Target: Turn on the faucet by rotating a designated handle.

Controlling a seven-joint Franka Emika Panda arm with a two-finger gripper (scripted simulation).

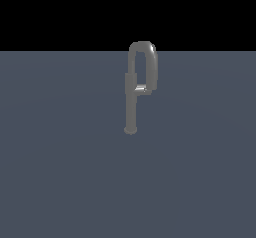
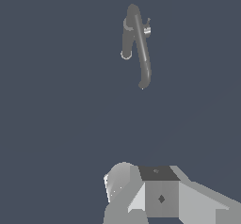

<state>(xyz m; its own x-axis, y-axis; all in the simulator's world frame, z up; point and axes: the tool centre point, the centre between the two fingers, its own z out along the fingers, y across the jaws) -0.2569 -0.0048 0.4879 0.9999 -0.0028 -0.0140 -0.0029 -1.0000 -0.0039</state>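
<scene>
A slim grey faucet (image 1: 130,104) stands upright on the grey floor, with its round foot at the bottom and an arched loop spout (image 1: 151,62) at the top. The short handle (image 1: 141,89) sticks out sideways from the post about halfway up, toward the exterior view's right. The wrist view looks down on the faucet (image 2: 137,44) from above and at a distance, and the handle (image 2: 147,30) shows as a small bright stub. Only grey blocky parts of my gripper (image 2: 141,195) show at that picture's edge, far from the faucet. Its fingertips are not visible. The exterior view does not show the arm.
A flat grey floor (image 1: 60,172) spreads all around the faucet, under a black background. No other object shows in either view.
</scene>
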